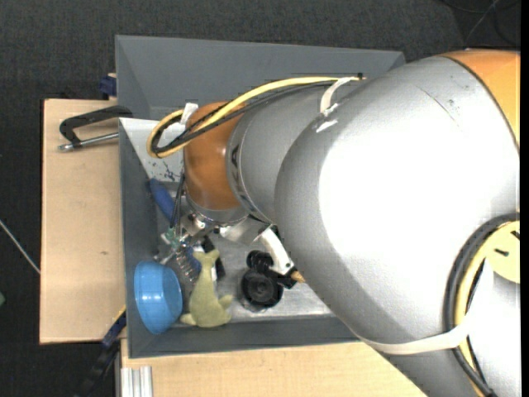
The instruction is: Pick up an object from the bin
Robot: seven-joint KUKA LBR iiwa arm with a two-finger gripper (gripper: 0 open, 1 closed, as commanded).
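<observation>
A large silver and orange robot arm leans in from the right over a grey metal bin [248,64], hiding most of its floor. Its gripper [187,242] hangs low near the bin's left wall, right at the upper end of a yellow-green soft toy [207,303], probably placed to take something from this corner. A blue bowl [157,296] lies tipped just left of the toy, and a black round part [260,289] sits to its right. I cannot tell whether the pincer is spread or pressed together, nor whether it pinches anything.
</observation>
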